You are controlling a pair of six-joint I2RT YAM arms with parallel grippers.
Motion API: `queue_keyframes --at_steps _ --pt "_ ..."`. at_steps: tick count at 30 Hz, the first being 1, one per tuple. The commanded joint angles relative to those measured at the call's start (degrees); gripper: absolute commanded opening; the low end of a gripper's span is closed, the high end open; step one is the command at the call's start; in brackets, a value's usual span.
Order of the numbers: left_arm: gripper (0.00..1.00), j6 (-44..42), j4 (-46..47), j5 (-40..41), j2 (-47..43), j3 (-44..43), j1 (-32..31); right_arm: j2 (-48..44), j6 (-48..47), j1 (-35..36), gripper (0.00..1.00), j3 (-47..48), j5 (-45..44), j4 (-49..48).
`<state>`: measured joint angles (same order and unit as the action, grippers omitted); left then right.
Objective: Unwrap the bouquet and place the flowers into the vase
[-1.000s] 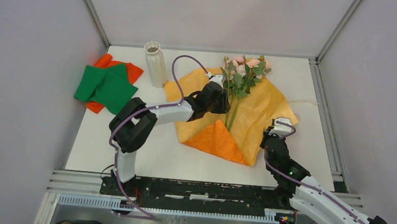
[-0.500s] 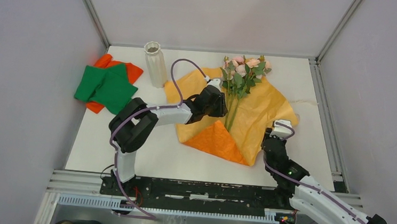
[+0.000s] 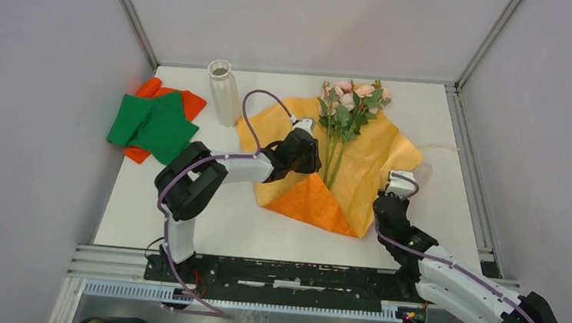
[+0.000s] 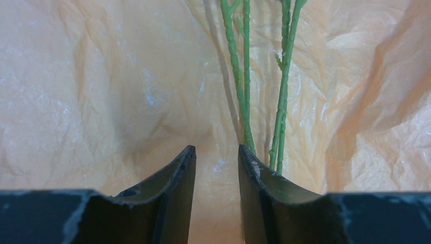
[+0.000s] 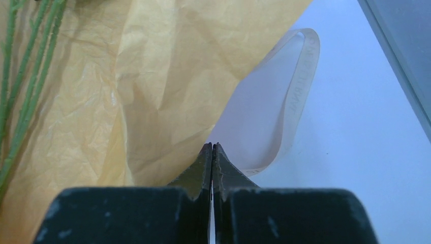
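The bouquet lies unwrapped: its orange paper sheet (image 3: pixel 368 156) is spread flat on the table, with one corner (image 3: pixel 310 202) folded over. The pink flowers (image 3: pixel 352 97) rest on it, their green stems (image 4: pixel 239 81) running toward the near side. My left gripper (image 3: pixel 310 154) (image 4: pixel 217 150) hovers low over the paper, open, with nothing between its fingers. The stem ends lie just right of its right finger (image 4: pixel 254 173). My right gripper (image 3: pixel 398 187) (image 5: pixel 212 146) is shut on the paper's right edge. The whitish ribbed vase (image 3: pixel 224 91) stands upright at the back left.
A loop of white ribbon (image 5: pixel 292 96) (image 3: pixel 423 172) lies on the table beside the paper's right corner. Green cloth (image 3: pixel 151 124) and orange cloth (image 3: pixel 189 104) are heaped left of the vase. Metal frame rails (image 3: pixel 472 157) border the table.
My left gripper has slid slightly toward the near left over the paper. My right gripper has drawn back a little toward the near edge.
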<state>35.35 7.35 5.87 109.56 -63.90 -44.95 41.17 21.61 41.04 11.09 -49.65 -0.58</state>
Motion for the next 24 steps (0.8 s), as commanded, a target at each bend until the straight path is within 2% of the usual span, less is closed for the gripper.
queue_keyframes --at_steps 1,6,9,14,24 --pt "0.43 1.3 3.2 0.7 -3.2 1.8 0.7 3.4 -1.6 -3.4 0.0 2.0 -1.2 -3.4" --pt "0.43 1.1 3.3 0.7 -4.7 2.6 1.3 8.6 -3.1 -12.5 0.0 2.6 7.1 -7.7" --pt "0.43 0.8 3.0 1.0 -5.2 2.7 1.4 13.0 -4.5 -15.5 0.0 4.3 9.8 -10.2" --pt "0.43 0.8 3.0 0.8 -4.9 2.8 1.6 21.0 -5.0 -17.2 0.0 9.7 10.4 -10.2" --pt "0.42 1.1 3.8 0.4 -6.3 3.5 2.1 18.8 -6.3 -17.2 0.0 8.9 12.7 -11.4"
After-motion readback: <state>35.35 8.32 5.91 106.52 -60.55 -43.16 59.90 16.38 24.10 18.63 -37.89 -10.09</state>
